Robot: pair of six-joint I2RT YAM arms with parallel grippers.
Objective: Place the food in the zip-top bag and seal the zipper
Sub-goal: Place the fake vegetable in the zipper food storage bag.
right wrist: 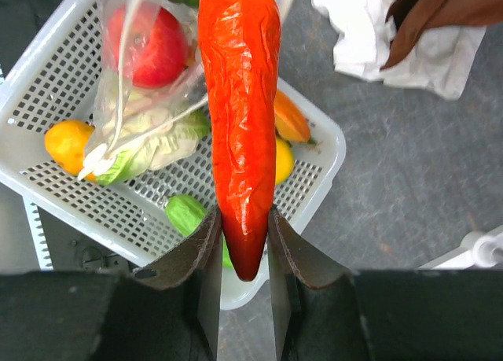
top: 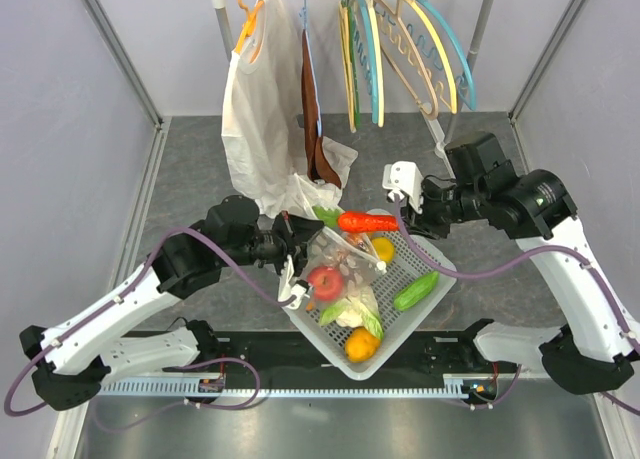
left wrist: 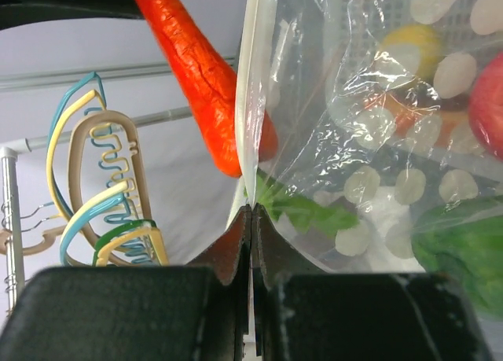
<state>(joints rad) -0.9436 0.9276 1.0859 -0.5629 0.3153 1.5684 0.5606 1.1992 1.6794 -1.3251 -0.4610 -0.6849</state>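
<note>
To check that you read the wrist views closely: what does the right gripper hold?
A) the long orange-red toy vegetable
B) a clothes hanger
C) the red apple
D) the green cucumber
A: in the right wrist view the right gripper is shut on one end of the long orange-red toy vegetable, while the red apple sits inside the dotted clear bag.

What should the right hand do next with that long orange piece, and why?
Probably ease the long orange piece tip-first into the zip-top bag. The right hand grips one end; the other end lies by the bag edge that the left hand pinches, not clearly inside.
</note>
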